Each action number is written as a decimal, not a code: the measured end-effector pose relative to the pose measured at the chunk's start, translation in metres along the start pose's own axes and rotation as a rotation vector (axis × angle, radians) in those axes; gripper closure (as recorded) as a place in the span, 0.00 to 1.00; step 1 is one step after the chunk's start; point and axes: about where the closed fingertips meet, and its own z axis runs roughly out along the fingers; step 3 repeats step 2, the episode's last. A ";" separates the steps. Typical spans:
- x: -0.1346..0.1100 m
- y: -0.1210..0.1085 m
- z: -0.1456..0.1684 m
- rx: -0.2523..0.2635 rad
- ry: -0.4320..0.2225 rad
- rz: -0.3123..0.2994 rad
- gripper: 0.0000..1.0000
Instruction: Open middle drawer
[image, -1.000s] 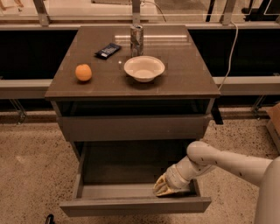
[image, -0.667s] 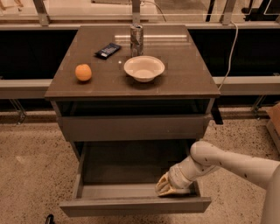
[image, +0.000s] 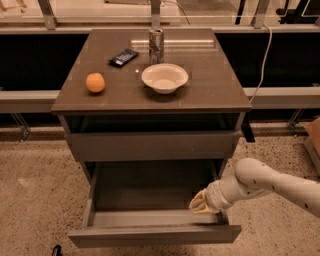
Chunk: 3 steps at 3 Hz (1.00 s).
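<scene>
The middle drawer (image: 155, 234) stands pulled far out of the grey cabinet, showing its wide, shallow grey box with nothing in it. My gripper (image: 200, 202), pale and cream-coloured on the end of a white arm (image: 270, 182) coming in from the right, sits inside the drawer's front right corner, just behind the front panel. Above it, another grey drawer front (image: 152, 146) is close to the cabinet body, with a dark gap under the countertop.
On the cabinet top (image: 220, 95) lie an orange (image: 95, 82), a white bowl (image: 165, 78), a metal can (image: 156, 40) and a dark snack packet (image: 123, 57). A cable (image: 262, 60) hangs at the right. Speckled floor surrounds the cabinet.
My gripper has shifted slightly up and to the right within the drawer's front right corner. The drawer stays pulled out about as far as before.
</scene>
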 end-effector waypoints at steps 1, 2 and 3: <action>-0.002 0.000 0.004 -0.009 -0.003 -0.006 0.74; -0.002 0.001 0.006 -0.013 -0.005 -0.007 0.50; -0.002 0.001 0.006 -0.013 -0.005 -0.007 0.50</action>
